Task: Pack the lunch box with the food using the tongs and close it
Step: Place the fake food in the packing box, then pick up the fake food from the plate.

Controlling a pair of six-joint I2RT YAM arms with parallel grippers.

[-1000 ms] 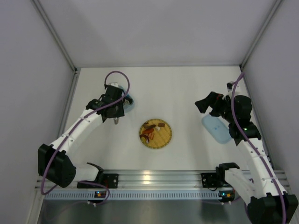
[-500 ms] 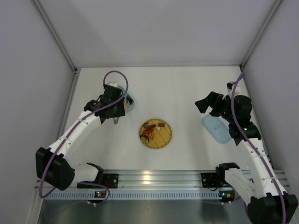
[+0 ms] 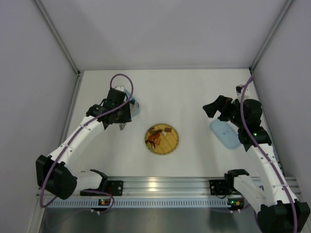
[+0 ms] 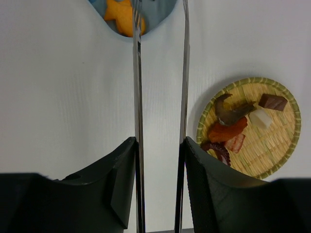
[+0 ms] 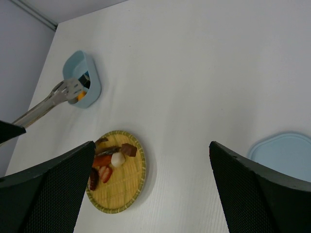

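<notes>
Left gripper (image 4: 159, 145) part-closed on the tongs (image 4: 137, 97), tips over the lunch box (image 5: 92, 80) left of the plate (image 4: 286, 131); orange piece (image 4: 121, 14) inside. Right gripper (image 5: 151, 145) wide, empty, near the lid (image 5: 286, 153) right of the plate. I'd lift straight up before swinging toward the plate's food (image 4: 233, 128).

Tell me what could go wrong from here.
1. The left gripper pinches the long silver metal tongs by their two thin arms; they might twist or slip.
2. Their tips sit at the small light-blue plastic lunch box, over an orange piece; pulling away could nudge the box.
3. The food pieces on the round yellow woven plate lie close together, so a grab could drag a neighbour.
</notes>
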